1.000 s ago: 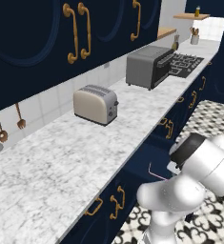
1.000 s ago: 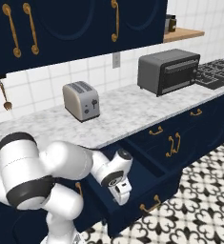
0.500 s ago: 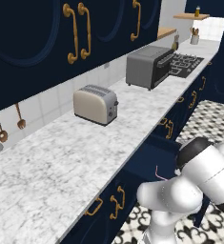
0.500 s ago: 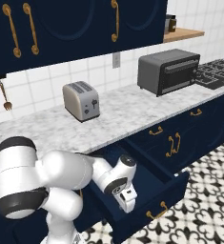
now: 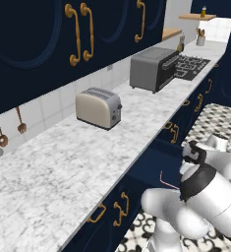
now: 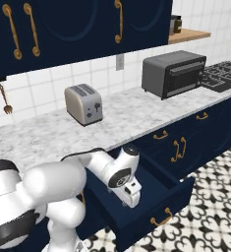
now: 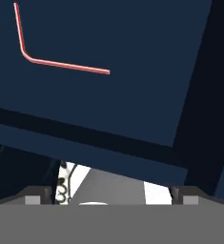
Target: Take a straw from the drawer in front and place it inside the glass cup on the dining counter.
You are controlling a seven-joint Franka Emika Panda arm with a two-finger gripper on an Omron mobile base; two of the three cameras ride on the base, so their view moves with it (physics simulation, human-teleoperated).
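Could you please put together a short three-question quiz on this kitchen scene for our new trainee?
1. True or false: the drawer stands pulled out, with the straw lying on its floor.
2. How do the jaws of the gripper stand, and do they hold anything?
3. On the worktop, which appliance sits nearer the stove: A) the toaster or B) the toaster oven?

Key
1. True: the drawer is open and the bent straw rests flat inside, untouched.
2. Open and empty, poised above the open drawer.
3. B, the toaster oven.
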